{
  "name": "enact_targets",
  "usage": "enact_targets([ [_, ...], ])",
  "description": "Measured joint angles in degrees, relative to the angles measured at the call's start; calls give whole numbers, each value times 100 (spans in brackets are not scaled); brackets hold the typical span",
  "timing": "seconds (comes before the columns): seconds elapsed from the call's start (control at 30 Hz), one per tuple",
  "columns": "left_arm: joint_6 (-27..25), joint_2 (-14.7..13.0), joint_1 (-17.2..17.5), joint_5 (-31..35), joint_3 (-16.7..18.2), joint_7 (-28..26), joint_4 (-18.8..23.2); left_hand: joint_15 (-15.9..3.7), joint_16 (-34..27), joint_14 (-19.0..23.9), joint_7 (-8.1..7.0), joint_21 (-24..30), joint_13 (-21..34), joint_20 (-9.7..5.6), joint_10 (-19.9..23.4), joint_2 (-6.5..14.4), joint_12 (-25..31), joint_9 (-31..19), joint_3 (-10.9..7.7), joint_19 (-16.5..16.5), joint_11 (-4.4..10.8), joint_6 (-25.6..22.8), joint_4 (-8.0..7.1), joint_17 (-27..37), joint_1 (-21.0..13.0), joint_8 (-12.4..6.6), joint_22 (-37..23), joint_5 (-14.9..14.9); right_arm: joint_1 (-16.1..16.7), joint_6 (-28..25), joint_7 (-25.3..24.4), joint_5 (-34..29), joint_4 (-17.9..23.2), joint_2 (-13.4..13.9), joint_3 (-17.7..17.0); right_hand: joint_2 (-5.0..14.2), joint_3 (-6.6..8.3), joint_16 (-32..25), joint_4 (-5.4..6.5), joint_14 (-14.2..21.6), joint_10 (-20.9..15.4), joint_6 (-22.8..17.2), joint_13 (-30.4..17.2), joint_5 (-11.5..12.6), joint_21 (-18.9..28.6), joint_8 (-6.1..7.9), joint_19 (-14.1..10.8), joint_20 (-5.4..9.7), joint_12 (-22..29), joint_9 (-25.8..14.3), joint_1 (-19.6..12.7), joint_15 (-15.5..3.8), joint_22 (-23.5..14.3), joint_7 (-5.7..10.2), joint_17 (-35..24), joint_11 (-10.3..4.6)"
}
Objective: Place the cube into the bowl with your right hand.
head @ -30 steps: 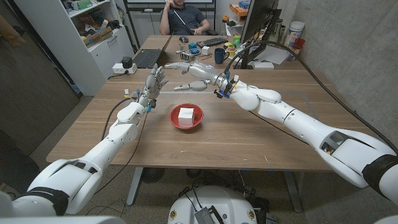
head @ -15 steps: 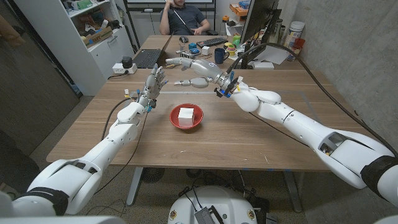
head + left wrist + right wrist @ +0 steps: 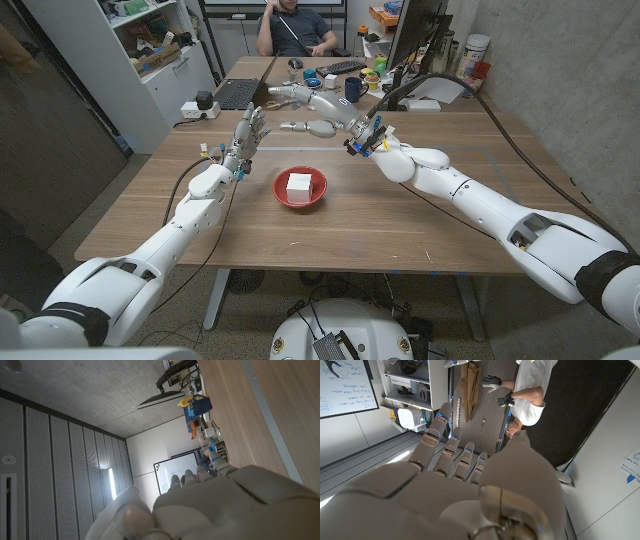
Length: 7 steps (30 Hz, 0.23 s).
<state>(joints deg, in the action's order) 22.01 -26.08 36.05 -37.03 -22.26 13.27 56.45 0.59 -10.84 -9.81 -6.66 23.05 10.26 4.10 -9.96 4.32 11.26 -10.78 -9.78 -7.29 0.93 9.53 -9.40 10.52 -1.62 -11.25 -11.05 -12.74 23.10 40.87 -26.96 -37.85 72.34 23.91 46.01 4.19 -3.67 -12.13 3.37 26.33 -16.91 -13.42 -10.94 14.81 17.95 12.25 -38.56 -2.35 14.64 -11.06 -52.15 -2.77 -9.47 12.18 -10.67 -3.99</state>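
Wooden worktop (image 3: 420, 215) in an office, with a person (image 3: 295, 25) sitting at a desk far behind. Sits in the middle of the worktop: red bowl (image 3: 300, 188), with the white cube (image 3: 299, 183) resting inside it, so the job looks done. Hangs up in the air past the bowl, well apart from it: right robot hand (image 3: 305, 108), wide and holding nothing, fingers spread and reaching toward the left. Probably lifted that high to keep clear of the bowl. Shows the same from the right wrist view: right robot hand's fingers (image 3: 445, 435) straight and apart, nothing between them. Stays up beside the bowl on the other side: left robot hand (image 3: 248, 130), fingers pointing level toward the far side and apart, empty too, likely just waiting out of the way. Nothing more to move, by the look of it.
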Motion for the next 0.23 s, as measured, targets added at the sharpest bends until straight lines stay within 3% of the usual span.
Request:
enact_targets([
  [0.23, -4, -20, 30, -1, 10, -8, 53, 0, 0, 0, 20, 0, 0, 0, 0, 0, 0, 0, 0, 0, 0, 20, 0, 0, 0, 0, 0, 0, -9, -5, -94, -5, -24, -13, 3, -28, 22, 0, -22, 31, -51, -31, 0, 0, -61, 0, -19, 20, 0, 15, -25, 31, 0, -31, 0, 10],
])
